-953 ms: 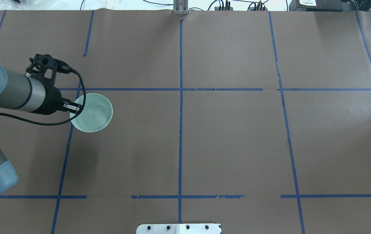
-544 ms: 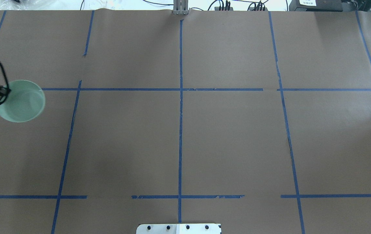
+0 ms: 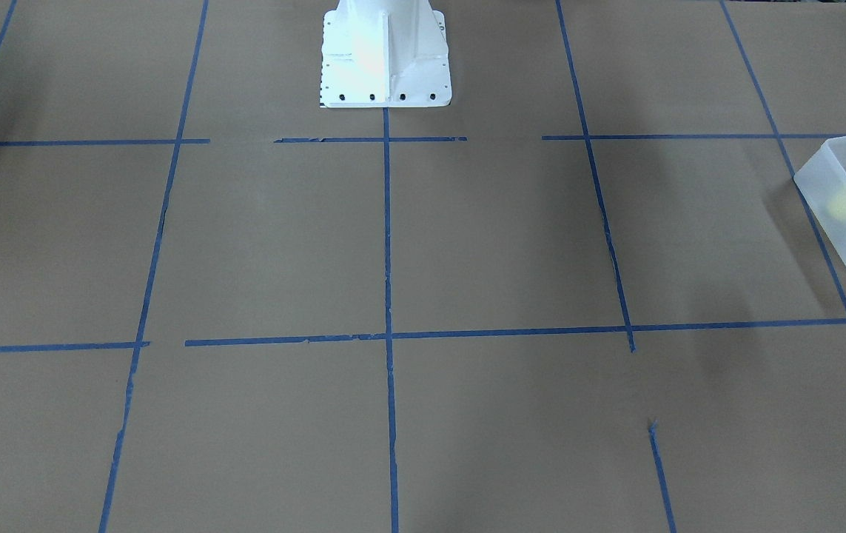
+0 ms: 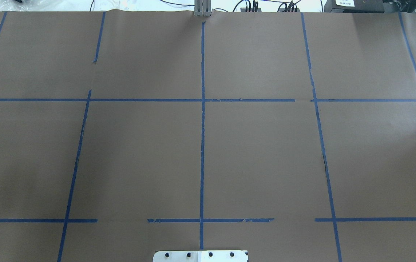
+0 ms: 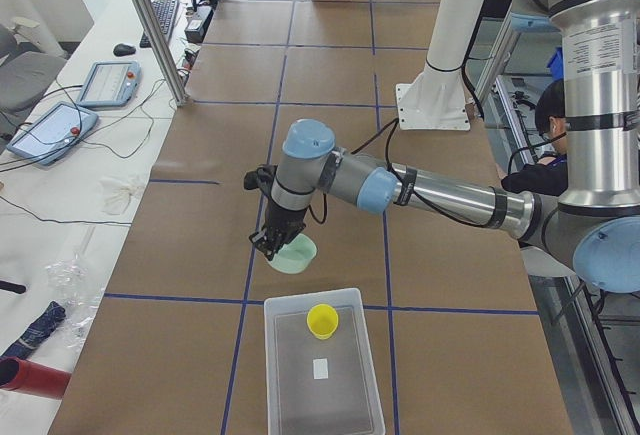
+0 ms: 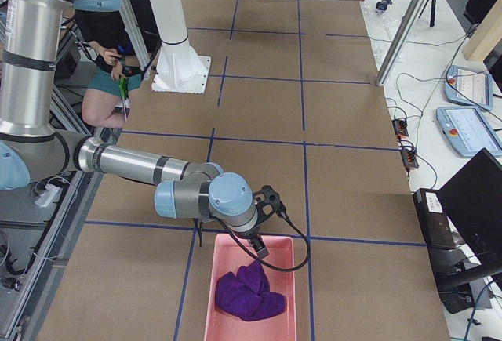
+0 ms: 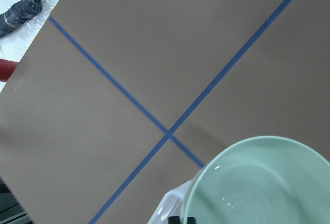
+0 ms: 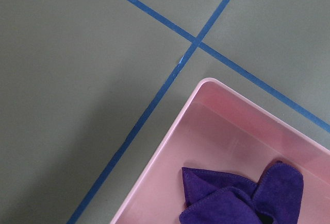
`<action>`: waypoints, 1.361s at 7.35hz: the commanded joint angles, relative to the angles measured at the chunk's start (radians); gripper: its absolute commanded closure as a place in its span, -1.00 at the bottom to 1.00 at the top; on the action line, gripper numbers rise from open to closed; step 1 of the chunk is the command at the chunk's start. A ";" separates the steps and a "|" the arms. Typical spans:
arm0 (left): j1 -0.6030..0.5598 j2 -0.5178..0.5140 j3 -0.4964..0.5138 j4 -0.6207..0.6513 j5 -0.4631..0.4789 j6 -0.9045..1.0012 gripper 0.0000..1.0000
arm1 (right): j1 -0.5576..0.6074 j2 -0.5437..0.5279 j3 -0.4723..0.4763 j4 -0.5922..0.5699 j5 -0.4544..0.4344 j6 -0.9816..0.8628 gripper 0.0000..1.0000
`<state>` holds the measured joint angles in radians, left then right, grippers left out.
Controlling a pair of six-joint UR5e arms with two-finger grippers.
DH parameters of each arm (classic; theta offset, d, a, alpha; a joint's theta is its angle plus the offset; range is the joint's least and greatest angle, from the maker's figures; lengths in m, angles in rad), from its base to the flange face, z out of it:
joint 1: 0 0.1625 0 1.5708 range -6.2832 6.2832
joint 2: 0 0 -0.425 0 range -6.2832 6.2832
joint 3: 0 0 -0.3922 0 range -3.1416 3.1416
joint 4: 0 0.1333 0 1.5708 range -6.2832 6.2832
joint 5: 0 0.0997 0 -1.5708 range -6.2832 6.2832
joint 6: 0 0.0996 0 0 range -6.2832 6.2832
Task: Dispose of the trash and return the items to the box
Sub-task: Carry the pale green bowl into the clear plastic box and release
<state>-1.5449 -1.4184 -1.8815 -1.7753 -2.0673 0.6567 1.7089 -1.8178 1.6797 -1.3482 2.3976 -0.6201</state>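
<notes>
Mint-green bowl hangs from the left gripper, raised off the table and just short of the frosted box. In the left wrist view the bowl's rim sits right at the dark fingertips, so the jaws are judged clamped on that rim. The yellow cup already stands inside the box, at the end nearest the bowl.

The right gripper hovers above a pink bin holding a purple cloth. Whether it is spread or closed cannot be told.

Step in hand: returning the bowl, apparently the last item out. The next move calls for carrying it over the wall, past the cup to bare floor, then lowering it before letting go. Clipping the wall or the cup is the risk.
</notes>
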 commanded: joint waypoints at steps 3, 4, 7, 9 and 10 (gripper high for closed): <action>-0.184 0.057 0.356 -0.298 -0.089 0.276 1.00 | 0.000 0.000 0.000 0.006 0.000 -0.001 -1.00; -0.184 0.074 0.381 -0.349 -0.091 0.230 1.00 | 0.000 0.000 0.000 0.026 0.000 0.002 -1.00; -0.176 0.131 0.521 -0.679 -0.146 0.002 1.00 | 0.000 0.000 -0.002 0.026 0.000 0.002 -1.00; -0.173 0.131 0.530 -0.678 -0.148 0.000 0.58 | 0.000 0.000 -0.002 0.026 0.000 0.002 -1.00; -0.170 0.133 0.530 -0.678 -0.158 0.001 -0.53 | 0.000 0.000 -0.002 0.026 0.000 0.002 -1.00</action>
<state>-1.7182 -1.2870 -1.3549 -2.4492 -2.2170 0.6598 1.7089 -1.8178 1.6782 -1.3223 2.3972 -0.6182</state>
